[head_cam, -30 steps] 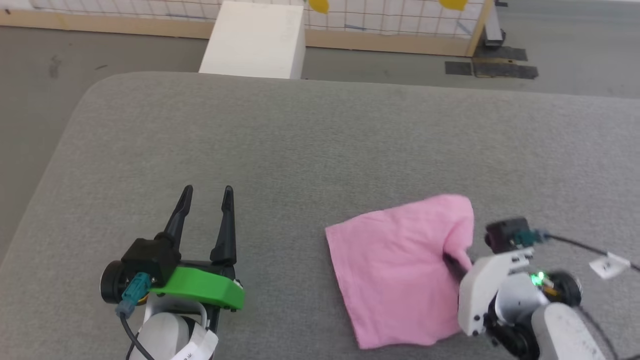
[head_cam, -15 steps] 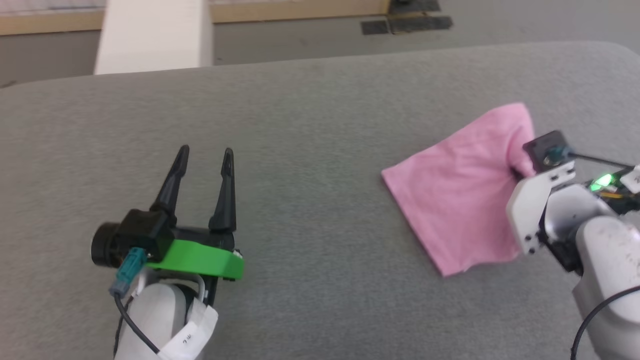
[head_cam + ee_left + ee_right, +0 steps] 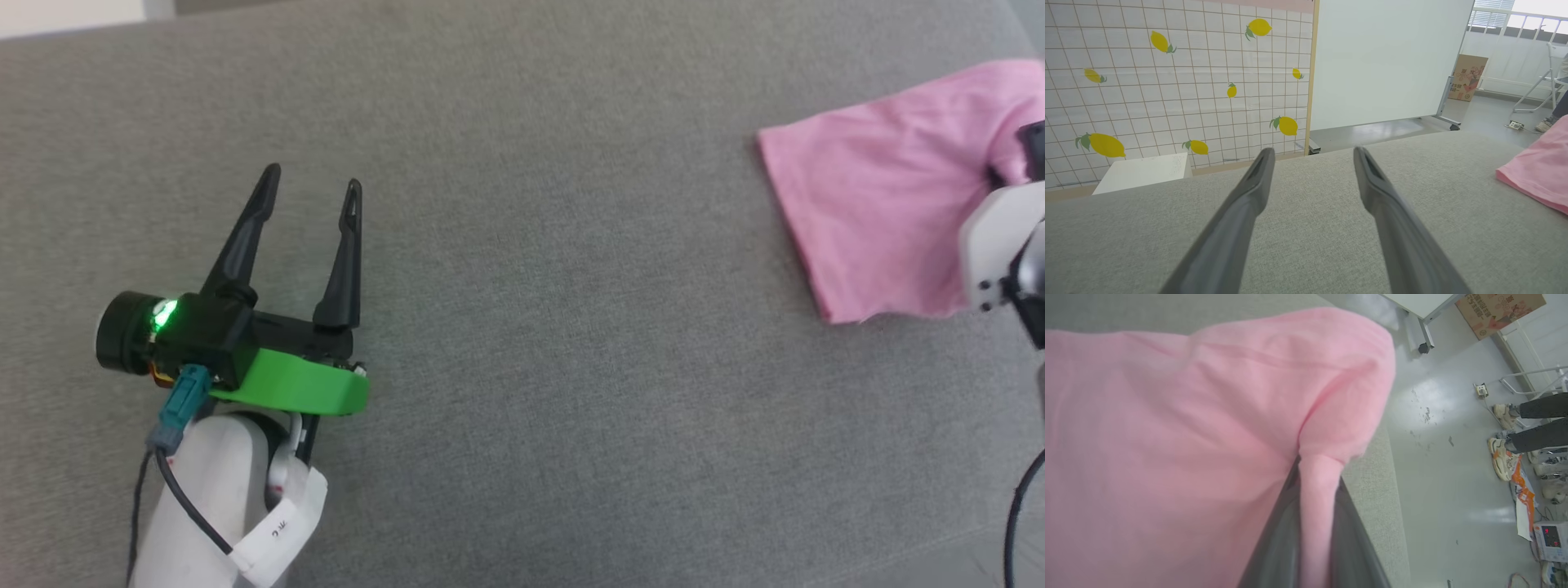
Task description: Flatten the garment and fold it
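Grey fabric surface (image 3: 531, 286); lemon-print tiled wall (image 3: 1167, 102) (white panel (image 3: 1384, 61) beside it); glossy, perhaps concrete, floor (image 3: 1437, 465).

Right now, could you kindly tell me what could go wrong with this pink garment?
The right gripper pinches only a narrow bunched fold of the garment, so a pull might slip it free or drag everything. The cloth lies close to the edge of the grey surface and could slide off. The left gripper, open and far away, anchors nothing.
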